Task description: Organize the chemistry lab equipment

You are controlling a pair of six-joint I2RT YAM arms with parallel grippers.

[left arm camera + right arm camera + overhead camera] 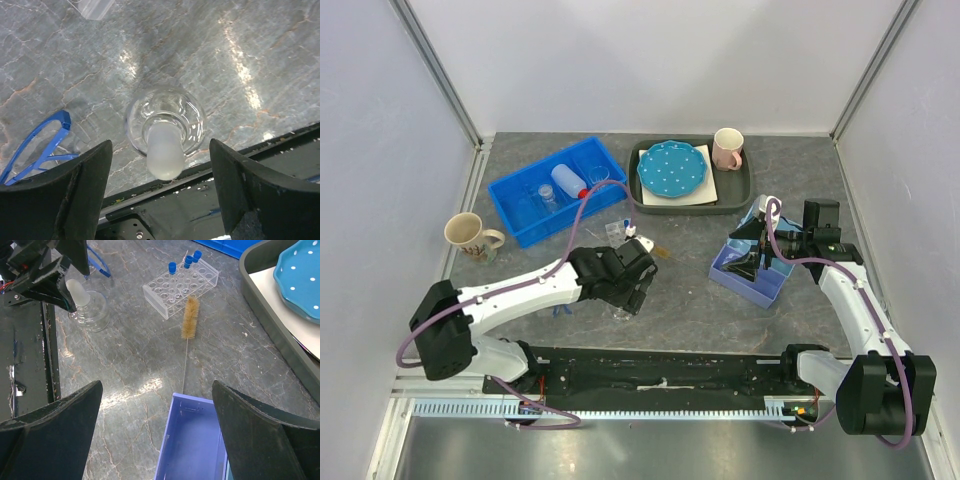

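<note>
A clear glass flask (175,112) with a frosted stopper stands upright on the table near its front edge. My left gripper (160,145) is open just above it, one finger on each side, not touching; both also show in the right wrist view, flask (90,310). Blue safety glasses (40,145) lie left of the flask. The clear test-tube rack (182,287) with blue-capped tubes stands mid-table. The white squeeze bottle (568,182) and small beakers (548,197) sit in the blue bin (520,225). My right gripper (157,390) is open and empty over a lavender box (197,440).
A tube brush (190,317) lies beside the rack. A grey tray (740,190) at the back holds a blue dotted plate (672,167) and a pink mug (727,148). A beige mug (468,238) stands at the left. The black base rail (200,200) runs just in front of the flask.
</note>
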